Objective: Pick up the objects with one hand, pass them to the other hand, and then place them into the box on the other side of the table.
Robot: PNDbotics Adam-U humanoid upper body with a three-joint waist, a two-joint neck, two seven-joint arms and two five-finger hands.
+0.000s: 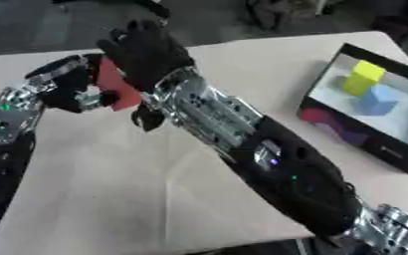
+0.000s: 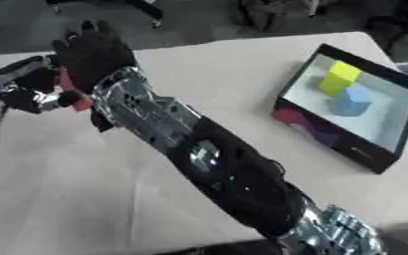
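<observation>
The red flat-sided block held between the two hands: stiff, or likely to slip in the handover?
The red flat-sided block probably stays stiff: its edges look straight. Flat faces suggest it won't roll. The left hand and right hand both crowd it, so slipping seems unlikely.

Looks like a lab or test room. Plain pale table point(image 1: 155, 199) on dark floor point(image 1: 33, 30); black-walled box point(image 1: 364, 144) holding coloured blocks point(image 1: 364, 77); dark indistinct clutter point(image 2: 277, 12) along the far edge.

Pale beige table point(image 1: 112, 199) under soft even light — dark grey floor point(image 1: 33, 30) beyond its far edge
</observation>
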